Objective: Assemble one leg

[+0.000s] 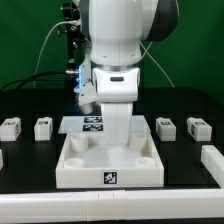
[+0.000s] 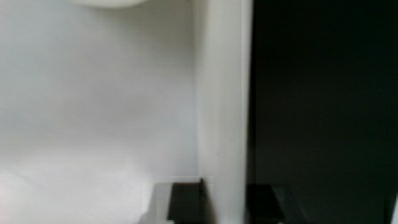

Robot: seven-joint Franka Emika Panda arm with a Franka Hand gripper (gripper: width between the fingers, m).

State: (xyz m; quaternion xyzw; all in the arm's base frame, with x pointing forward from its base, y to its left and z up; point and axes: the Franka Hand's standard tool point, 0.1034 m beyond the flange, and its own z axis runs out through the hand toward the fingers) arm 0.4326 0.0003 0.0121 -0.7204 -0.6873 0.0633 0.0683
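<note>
Several legs lie loose on the black table in the exterior view: two at its left [image 1: 11, 126] [image 1: 43, 127] and two at its right [image 1: 166, 126] [image 1: 197, 128]. None is held. The large white tray-like piece [image 1: 80, 175] sits front centre. My gripper [image 1: 118, 138] points straight down at the middle of its rear wall. In the wrist view the gripper [image 2: 224, 205] straddles that wall [image 2: 222, 100], with one dark finger [image 2: 187, 208] over the white inside and the other over the black table. The jaws lie flush against the wall.
The marker board [image 1: 88, 124] lies behind the tray, partly hidden by the arm. White bars sit at the exterior view's right edge [image 1: 212, 160] and left edge [image 1: 1, 157]. A round corner socket [image 2: 107, 3] shows far along the wall in the wrist view.
</note>
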